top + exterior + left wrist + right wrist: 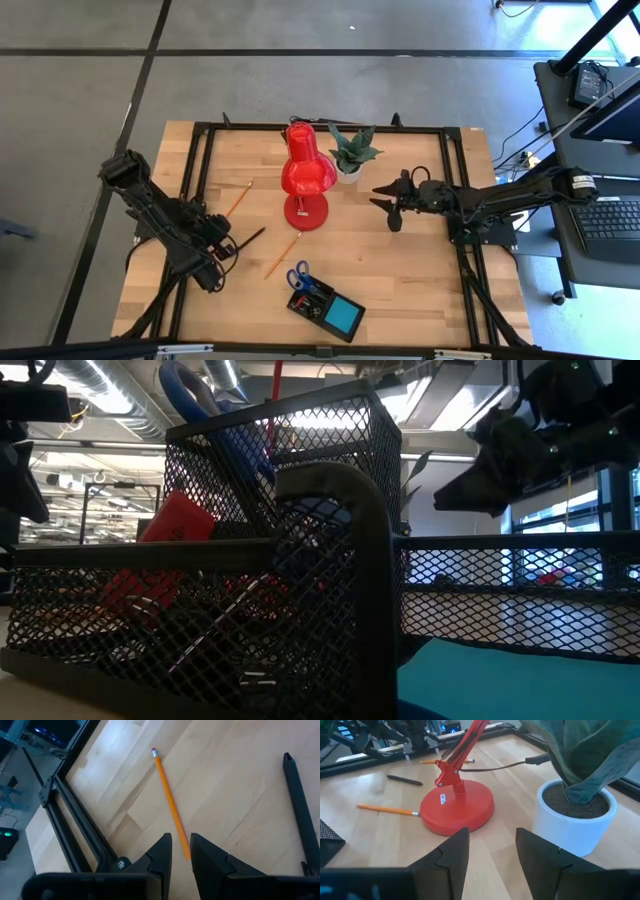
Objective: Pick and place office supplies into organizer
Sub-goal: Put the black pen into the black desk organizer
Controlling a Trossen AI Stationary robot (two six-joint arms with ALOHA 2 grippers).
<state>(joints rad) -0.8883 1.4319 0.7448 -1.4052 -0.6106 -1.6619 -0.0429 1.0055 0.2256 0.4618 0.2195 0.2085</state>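
Note:
My left gripper [222, 243] hovers at the table's left side, its fingers a narrow gap apart [181, 854]. An orange pencil [170, 802] lies flat on the table in front of it. The pencil's near end shows in that gap. A black pen [299, 810] lies beside the pencil. A second orange pencil [283, 257] lies nearer the middle. The black mesh organizer [300, 305] stands near the front edge and holds blue-handled scissors [300, 277] and a blue note pad [343, 318]. My right gripper [492, 855] is open at the right, facing the lamp.
A red desk lamp [305, 175] stands at the table's middle, its round base [457, 810] just ahead of my right gripper. Beside it stands a green plant in a white pot [575, 822]. A black frame rail [80, 825] runs along the left edge.

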